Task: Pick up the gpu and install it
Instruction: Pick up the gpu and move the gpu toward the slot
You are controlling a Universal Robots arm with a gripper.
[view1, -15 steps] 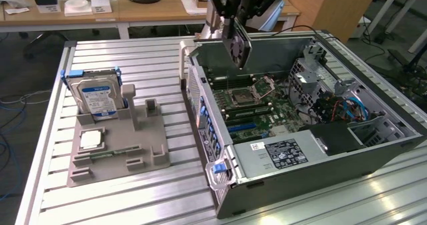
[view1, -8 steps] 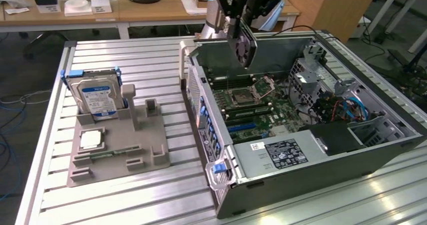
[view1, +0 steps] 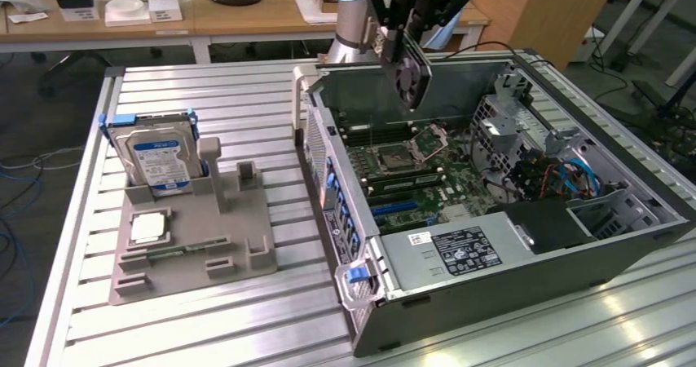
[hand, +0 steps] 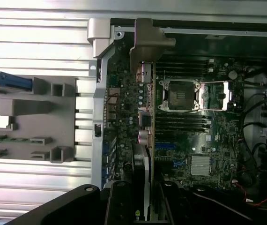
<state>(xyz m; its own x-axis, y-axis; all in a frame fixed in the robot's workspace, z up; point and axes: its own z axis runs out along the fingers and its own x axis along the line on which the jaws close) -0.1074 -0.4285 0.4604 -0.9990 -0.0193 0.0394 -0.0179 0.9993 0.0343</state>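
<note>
- gpu (view1: 411, 73) hangs in the gripper (view1: 413, 34), in the air over the open computer case (view1: 609, 249), at about 12 o'clock in the exterior view.
- fingers (hand: 119, 206) are narrowed onto the card's upper edge and hold it across its thin faces; the fan side faces the exterior camera.
- long axis reads near level: the card stands on edge under the fingers, with the silver bracket (hand: 147, 44) at the back-left end.
- blue expansion slots (view1: 394, 206) on the motherboard (view1: 446, 189) lie at about 6 o'clock from the card, well apart below it; not seated yet.
- cpu socket (view1: 411, 151) sits in between, roughly under the card's low edge.
- power supply (view1: 462, 249) at 5 o'clock and the cable bundle (view1: 544, 179) at 4 o'clock look like the crowding risks near the slots.
- hard drive (view1: 158, 159) stands in the grey fixture (view1: 196, 253) at 9 o'clock, well clear.
</note>
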